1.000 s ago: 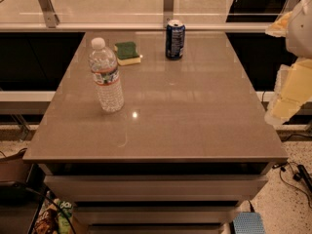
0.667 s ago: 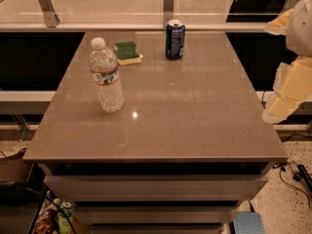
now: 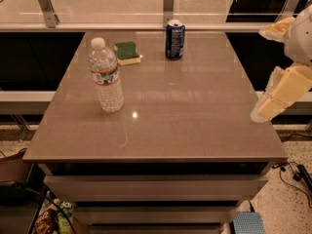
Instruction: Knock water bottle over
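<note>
The water bottle (image 3: 105, 75) stands upright on the left part of the grey-brown table (image 3: 185, 121). It is clear ribbed plastic with a white cap and a label band with red. My gripper (image 3: 282, 92) is a cream-coloured shape at the right edge of the camera view, just past the table's right edge. It is far to the right of the bottle and not touching anything.
A dark blue soda can (image 3: 174, 39) stands upright at the back middle of the table. A green and yellow sponge (image 3: 127, 52) lies at the back left, behind the bottle. A rail with glass panels (image 3: 168, 4) runs behind the table. Cables lie on the floor at the right.
</note>
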`<action>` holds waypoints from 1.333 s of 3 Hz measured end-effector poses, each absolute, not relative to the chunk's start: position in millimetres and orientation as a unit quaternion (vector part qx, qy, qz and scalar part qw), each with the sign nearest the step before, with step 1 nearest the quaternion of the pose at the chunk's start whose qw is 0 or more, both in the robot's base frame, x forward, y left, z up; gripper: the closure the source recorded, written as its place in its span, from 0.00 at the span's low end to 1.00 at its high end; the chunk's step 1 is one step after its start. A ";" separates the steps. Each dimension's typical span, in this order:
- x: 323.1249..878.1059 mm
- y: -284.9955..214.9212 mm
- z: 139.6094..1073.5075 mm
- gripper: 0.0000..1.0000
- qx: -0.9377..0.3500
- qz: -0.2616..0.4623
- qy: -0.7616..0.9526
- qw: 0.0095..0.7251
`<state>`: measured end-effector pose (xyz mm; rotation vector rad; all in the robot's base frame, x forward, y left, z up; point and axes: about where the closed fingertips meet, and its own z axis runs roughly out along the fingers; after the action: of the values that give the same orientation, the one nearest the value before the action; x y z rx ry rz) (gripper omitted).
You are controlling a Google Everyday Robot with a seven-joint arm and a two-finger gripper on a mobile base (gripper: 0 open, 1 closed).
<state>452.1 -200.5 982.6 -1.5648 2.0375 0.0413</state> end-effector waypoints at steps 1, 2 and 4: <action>464.2 -188.7 961.4 0.00 -0.576 0.081 0.743 0.331; 476.1 -167.8 944.0 0.00 -0.566 0.150 0.721 0.372; 501.3 -119.1 926.3 0.00 -0.544 0.251 0.678 0.425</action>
<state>501.3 -119.1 926.3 -1.3597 1.6962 0.6285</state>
